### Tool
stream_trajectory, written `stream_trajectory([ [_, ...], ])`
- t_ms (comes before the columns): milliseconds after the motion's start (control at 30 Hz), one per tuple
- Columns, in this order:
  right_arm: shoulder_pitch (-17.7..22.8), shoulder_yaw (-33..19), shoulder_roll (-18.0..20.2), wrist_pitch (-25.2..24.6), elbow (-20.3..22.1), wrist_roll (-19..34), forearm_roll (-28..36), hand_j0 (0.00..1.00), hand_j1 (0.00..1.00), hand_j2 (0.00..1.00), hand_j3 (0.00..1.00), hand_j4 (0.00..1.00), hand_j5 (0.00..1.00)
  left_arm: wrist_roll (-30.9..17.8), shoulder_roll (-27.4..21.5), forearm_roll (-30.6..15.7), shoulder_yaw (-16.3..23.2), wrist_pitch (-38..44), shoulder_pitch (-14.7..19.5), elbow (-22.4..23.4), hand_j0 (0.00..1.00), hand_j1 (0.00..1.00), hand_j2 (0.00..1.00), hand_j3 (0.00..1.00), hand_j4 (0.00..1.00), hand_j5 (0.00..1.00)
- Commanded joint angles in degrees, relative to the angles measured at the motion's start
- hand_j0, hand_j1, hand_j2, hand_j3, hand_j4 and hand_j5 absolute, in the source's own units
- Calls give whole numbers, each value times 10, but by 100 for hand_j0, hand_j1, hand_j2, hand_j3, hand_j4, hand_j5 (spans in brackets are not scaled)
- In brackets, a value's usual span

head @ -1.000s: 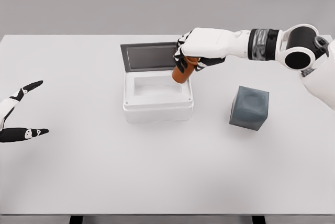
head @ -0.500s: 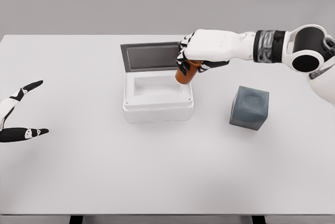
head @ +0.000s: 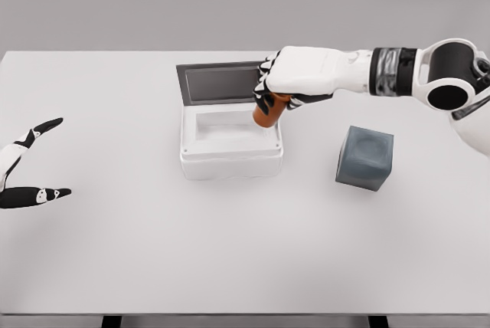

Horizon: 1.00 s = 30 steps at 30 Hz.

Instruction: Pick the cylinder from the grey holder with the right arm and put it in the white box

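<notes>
cylinder held over the right edge of the white box

the right robot hand is wrapped around the orange cylinder, which hangs below the fingers, long axis near upright and slightly tilted, above the right inner edge of the white box. the cavity lies just left and below. the arm reaches in level from the right; the grey holder sits apart on the worktop. the left robot hand rests spread, holding nothing.

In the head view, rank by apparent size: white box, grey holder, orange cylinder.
1. White open-lidded box, largest.
2. Grey cube holder.
3. Orange cylinder, smallest, though partly hidden inside the right robot hand.
</notes>
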<state>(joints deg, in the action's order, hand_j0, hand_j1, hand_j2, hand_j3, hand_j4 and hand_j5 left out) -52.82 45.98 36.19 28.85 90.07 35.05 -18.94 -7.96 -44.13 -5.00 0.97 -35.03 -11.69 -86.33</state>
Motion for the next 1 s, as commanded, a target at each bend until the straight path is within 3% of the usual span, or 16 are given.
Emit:
stream_trajectory([
  [0,0,-1,3,-1,3,0,2,37,37,37,37,37,37,1,-1,-4,0,0,0,-1,100,100,100,100,100,100],
  [100,1,-1,3,-2,3,0,2,38,38,38,38,38,38,1,-1,-4,0,0,0,-1,100,100,100,100,100,100],
  [133,1,-1,3,-1,3,0,1,45,45,45,45,45,45,1,-1,-4,0,0,0,-1,100,100,100,100,100,100],
  [167,1,-2,3,2,3,0,0,80,80,80,80,80,80,1,-1,-4,0,0,0,-1,100,100,100,100,100,100],
  [200,-1,-5,3,2,11,0,-5,100,100,100,100,100,100,1,-1,-4,0,0,0,-1,100,100,100,100,100,100],
  [333,2,-28,5,1,39,0,-6,100,100,100,100,100,100,0,-1,-4,0,0,0,-1,100,100,100,100,100,100],
  [433,10,-93,28,2,77,0,-4,100,100,100,100,100,100,1,-1,-4,0,0,0,-1,100,100,100,100,100,100],
  [633,71,-221,67,23,85,0,1,100,100,100,100,100,100,0,-6,-3,1,0,2,-1,100,100,100,100,100,100],
  [700,98,-254,100,37,84,0,27,100,100,100,100,100,100,0,-10,-18,4,0,14,-6,100,100,100,100,100,100],
  [733,116,-256,122,39,81,0,44,100,100,100,100,100,100,0,-26,-47,13,0,39,-23,100,100,100,100,100,100],
  [833,152,-255,142,39,74,0,47,100,100,100,100,100,100,-1,-45,-105,67,0,119,-30,100,100,100,100,100,100],
  [967,168,-256,142,39,41,0,46,100,100,100,100,100,100,-2,-43,-186,170,0,241,-25,100,100,100,100,100,100],
])
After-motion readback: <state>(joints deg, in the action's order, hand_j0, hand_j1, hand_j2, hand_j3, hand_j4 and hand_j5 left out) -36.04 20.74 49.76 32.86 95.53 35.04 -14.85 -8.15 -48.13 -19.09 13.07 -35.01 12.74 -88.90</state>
